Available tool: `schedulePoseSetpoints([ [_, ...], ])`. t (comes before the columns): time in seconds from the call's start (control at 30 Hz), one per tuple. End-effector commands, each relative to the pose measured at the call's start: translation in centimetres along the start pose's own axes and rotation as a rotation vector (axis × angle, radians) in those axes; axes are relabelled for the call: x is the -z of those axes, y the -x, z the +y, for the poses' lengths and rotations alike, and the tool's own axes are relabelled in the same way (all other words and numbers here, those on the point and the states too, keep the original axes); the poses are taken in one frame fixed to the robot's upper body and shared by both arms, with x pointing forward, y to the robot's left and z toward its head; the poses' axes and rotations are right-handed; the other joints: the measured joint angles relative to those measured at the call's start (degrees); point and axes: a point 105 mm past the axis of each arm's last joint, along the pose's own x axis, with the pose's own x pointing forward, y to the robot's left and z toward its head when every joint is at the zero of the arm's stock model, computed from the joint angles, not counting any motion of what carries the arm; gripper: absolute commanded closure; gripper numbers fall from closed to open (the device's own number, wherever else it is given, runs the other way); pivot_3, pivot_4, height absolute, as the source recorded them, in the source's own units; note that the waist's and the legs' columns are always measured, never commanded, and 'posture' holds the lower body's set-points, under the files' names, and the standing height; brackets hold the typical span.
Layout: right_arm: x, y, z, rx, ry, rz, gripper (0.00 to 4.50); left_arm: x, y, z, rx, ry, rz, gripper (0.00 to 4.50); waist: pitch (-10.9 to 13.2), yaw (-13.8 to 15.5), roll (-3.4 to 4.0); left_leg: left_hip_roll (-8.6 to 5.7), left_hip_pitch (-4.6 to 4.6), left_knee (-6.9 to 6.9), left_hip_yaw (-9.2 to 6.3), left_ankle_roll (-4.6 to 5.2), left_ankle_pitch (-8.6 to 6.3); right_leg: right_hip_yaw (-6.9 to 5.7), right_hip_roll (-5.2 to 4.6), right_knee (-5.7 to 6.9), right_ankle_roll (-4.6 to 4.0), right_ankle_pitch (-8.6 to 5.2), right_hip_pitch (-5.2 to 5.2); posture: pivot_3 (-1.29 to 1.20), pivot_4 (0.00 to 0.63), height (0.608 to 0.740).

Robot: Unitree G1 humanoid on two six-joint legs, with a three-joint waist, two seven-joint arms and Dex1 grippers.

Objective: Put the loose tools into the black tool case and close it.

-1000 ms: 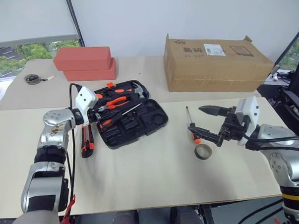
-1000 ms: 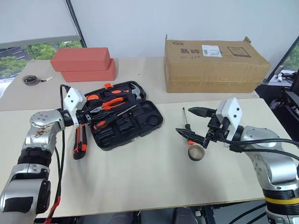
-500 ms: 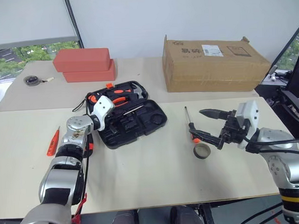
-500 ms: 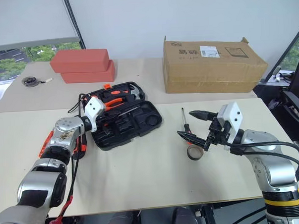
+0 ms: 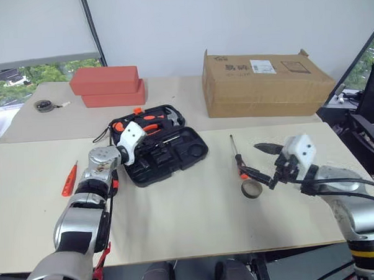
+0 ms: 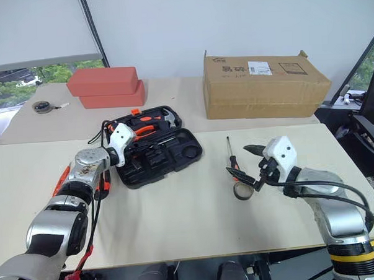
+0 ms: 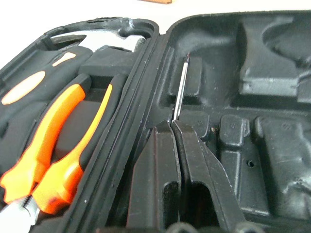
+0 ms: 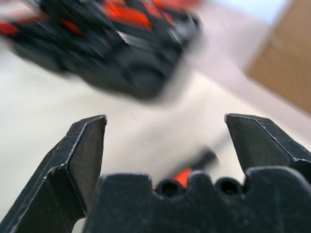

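Observation:
The black tool case (image 5: 197,153) lies open on the table. My left gripper (image 7: 174,124) is down inside it, shut, and a screwdriver's thin shaft (image 7: 180,90) runs out from between its tips across the moulded slots. A slim orange screwdriver (image 5: 69,180) lies on the table left of that arm. An orange-black utility knife (image 6: 102,184) is partly hidden beside that arm. To the right lie another screwdriver (image 5: 237,156) and a small tape roll (image 5: 251,188). My right gripper (image 5: 251,159) hangs open just above them.
Orange-handled pliers (image 7: 58,145) and a hammer sit in the case's far half. Red boxes (image 5: 107,84) and a round tape measure (image 5: 44,106) are at the back left. A cardboard box (image 5: 265,81) stands at the back right.
My left gripper dropped into the case and shut. My right gripper sank closer to the tape roll and screwdriver, still open. The camera shifted slightly.

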Motion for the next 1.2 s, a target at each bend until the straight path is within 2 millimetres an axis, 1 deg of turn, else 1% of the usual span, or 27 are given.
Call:
schedulePoseSetpoints([
  [0.03,0.7,-1.2,-1.0,0.111,-0.059,0.077,0.0,-2.4,1.1,0.3,0.045,0.001,-0.111,4.42,0.0,-0.09,-0.03,-0.03,-0.14,0.0,0.04,0.01,0.0,0.03,0.0,0.01,-0.02,0.01,-0.16,0.0,0.15,0.713],
  [0.1,1.3,-2.1,-1.8,0.192,-0.132,0.114,0.0,-3.5,2.3,0.2,0.097,-0.028,-0.142,4.42,0.02,-0.38,-0.05,-0.05,-0.64,0.07,0.06,0.02,0.03,0.04,0.02,0.14,-0.44,0.29,-0.68,0.0,0.15,0.713],
  [0.13,1.7,-2.4,-2.0,0.218,-0.149,0.14,0.0,-4.0,2.9,-0.1,0.138,-0.031,-0.154,3.9,0.02,-0.57,-0.06,-0.06,-0.7,0.09,0.06,0.01,0.04,0.03,0.05,0.19,-0.45,0.31,-0.71,0.0,0.15,0.713],
  [0.23,2.6,-3.4,-1.6,0.219,-0.214,0.197,0.0,-6.1,5.0,-2.2,0.311,-0.061,-0.184,2.9,0.02,-0.84,-0.05,-0.05,-0.76,0.04,0.29,0.0,0.04,-0.06,0.07,0.16,-0.42,0.3,-0.71,0.0,0.15,0.713],
  [0.27,2.8,-3.6,-1.4,0.217,-0.232,0.209,0.0,-6.8,5.6,-2.8,0.352,-0.067,-0.19,2.44,0.02,-0.88,-0.05,-0.04,-0.76,0.01,0.32,0.01,0.03,-0.07,0.07,0.15,-0.36,0.26,-0.7,0.0,0.15,0.713],
  [0.3,2.9,-3.8,-1.5,0.223,-0.246,0.223,0.0,-7.4,6.1,-3.3,0.384,-0.07,-0.196,2.14,0.02,-0.77,-0.04,-0.04,-0.76,0.0,0.3,0.03,0.01,-0.06,0.07,0.13,-0.34,0.25,-0.69,0.0,0.15,0.713],
  [0.37,3.5,-4.1,-1.6,0.238,-0.27,0.27,0.0,-9.0,7.8,-4.3,0.475,-0.087,-0.199,1.4,0.03,-0.6,-0.05,-0.07,-0.76,0.01,0.26,0.07,-0.01,-0.05,0.06,0.08,-0.3,0.23,-0.62,0.0,0.15,0.713],
  [0.4,3.8,-4.1,-1.7,0.241,-0.274,0.288,0.0,-9.7,8.5,-4.9,0.518,-0.092,-0.2,0.94,0.03,-0.56,-0.04,-0.07,-0.78,0.03,0.2,0.1,-0.03,-0.02,0.06,0.03,-0.29,0.22,-0.62,0.0,0.15,0.713],
  [0.43,3.9,-4.2,-1.8,0.245,-0.278,0.3,0.0,-10.2,9.0,-5.3,0.549,-0.092,-0.198,0.63,0.04,-0.53,-0.04,-0.07,-0.8,0.05,0.12,0.1,-0.03,0.01,0.06,0.0,-0.3,0.23,-0.62,0.0,0.15,0.713],
  [0.47,3.9,-4.2,-1.8,0.246,-0.28,0.306,0.26,-10.8,9.5,-5.6,0.572,-0.102,-0.202,0.18,0.04,-0.45,-0.03,-0.09,-0.78,0.09,0.0,0.11,-0.04,0.04,0.06,0.01,-0.27,0.21,-0.6,0.0,0.15,0.713],
  [0.5,3.9,-4.3,-1.8,0.244,-0.281,0.308,0.53,-11.3,9.9,-5.9,0.586,-0.114,-0.2,0.0,0.04,-0.41,-0.03,-0.09,-0.77,0.1,-0.04,0.11,-0.04,0.03,0.06,-0.01,-0.09,0.1,-0.58,0.0,0.15,0.713],
  [0.57,3.7,-4.3,-1.9,0.242,-0.281,0.309,1.15,-11.9,10.6,-6.4,0.598,-0.15,-0.193,0.0,0.06,-0.32,0.0,-0.09,-0.75,0.12,-0.09,0.1,-0.02,0.05,0.06,0.0,0.05,0.02,-0.57,0.0,0.15,0.713],
  [0.6,3.7,-4.3,-2.0,0.244,-0.28,0.309,1.42,-12.1,10.9,-6.7,0.606,-0.155,-0.18,0.0,0.06,-0.3,0.0,-0.09,-0.73,0.13,-0.1,0.1,-0.01,0.06,0.06,0.01,0.05,0.01,-0.56,0.0,0.15,0.713],
  [0.63,3.7,-4.3,-2.1,0.246,-0.28,0.309,1.79,-12.1,11.2,-6.9,0.613,-0.154,-0.165,0.0,0.06,-0.34,0.0,-0.08,-0.73,0.15,-0.09,0.1,0.0,0.07,0.07,0.01,0.06,0.01,-0.56,0.0,0.15,0.713],
  [0.67,3.6,-4.3,-2.1,0.248,-0.279,0.309,2.03,-11.9,11.5,-7.0,0.618,-0.155,-0.146,0.0,0.06,-0.36,0.0,-0.08,-0.73,0.16,-0.09,0.1,0.0,0.07,0.07,0.02,0.06,0.01,-0.57,0.0,0.15,0.713],
  [0.73,3.4,-4.4,-2.3,0.256,-0.278,0.299,2.79,-11.1,12.0,-7.2,0.609,-0.175,-0.091,0.0,0.06,-0.46,0.01,-0.08,-0.71,0.16,-0.09,0.09,0.0,0.09,0.09,0.03,0.06,0.0,-0.57,0.0,0.15,0.713],
  [0.77,3.3,-4.5,-2.3,0.26,-0.276,0.293,3.06,-10.9,12.3,-7.3,0.606,-0.173,-0.077,0.0,0.06,-0.51,0.01,-0.08,-0.71,0.15,-0.09,0.09,0.0,0.1,0.1,0.05,0.06,0.0,-0.59,0.0,0.15,0.713],
  [0.8,3.2,-4.6,-2.4,0.262,-0.275,0.289,3.5,-10.8,12.5,-7.4,0.605,-0.169,-0.07,0.0,0.06,-0.6,0.01,-0.08,-0.72,0.13,-0.08,0.09,0.0,0.11,0.1,0.05,0.03,0.02,-0.6,0.0,0.15,0.713],
  [0.9,2.6,-4.9,-3.1,0.292,-0.257,0.251,3.51,-10.5,12.8,-7.3,0.562,-0.164,-0.063,0.0,0.07,-0.57,0.01,-0.08,-0.73,0.11,-0.08,0.09,0.0,0.11,0.12,0.04,0.0,0.04,-0.59,0.0,0.15,0.713],
  [1.03,0.7,-5.8,-4.6,0.314,-0.194,0.17,3.51,-10.3,13.4,-6.7,0.478,-0.149,-0.063,0.0,0.1,-0.8,0.05,-0.08,-0.73,0.13,-0.06,0.09,0.01,0.16,0.12,0.01,0.06,0.0,-0.62,0.0,0.15,0.713],
  [1.07,-0.1,-6.1,-4.9,0.306,-0.167,0.139,3.51,-10.3,13.6,-6.5,0.454,-0.141,-0.066,0.0,0.1,-0.88,0.06,-0.08,-0.73,0.13,-0.06,0.09,0.01,0.17,0.12,0.02,0.06,0.0,-0.63,0.0,0.15,0.713],
  [1.1,-1.4,-6.8,-4.9,0.268,-0.114,0.089,3.51,-10.1,14.1,-6.2,0.414,-0.129,-0.067,0.0,0.11,-1.02,0.07,-0.08,-0.72,0.13,-0.06,0.09,0.01,0.17,0.12,0.02,0.06,0.0,-0.64,0.0,0.15,0.713],
  [1.17,-3.9,-8.2,-4.3,0.157,-0.002,-0.002,3.51,-9.7,15.1,-5.8,0.345,-0.103,-0.065,0.0,0.13,-1.48,0.1,-0.08,-0.72,0.08,-0.04,0.08,0.01,0.22,0.13,0.02,0.06,0.0,-0.68,0.0,0.15,0.713],
  [1.2,-4.7,-8.7,-3.8,0.098,0.043,-0.036,3.51,-9.5,15.5,-5.7,0.317,-0.092,-0.063,0.0,0.15,-1.91,0.11,-0.09,-0.71,0.04,-0.05,0.07,0.02,0.22,0.14,0.01,0.06,0.0,-0.67,0.0,0.15,0.713],
])
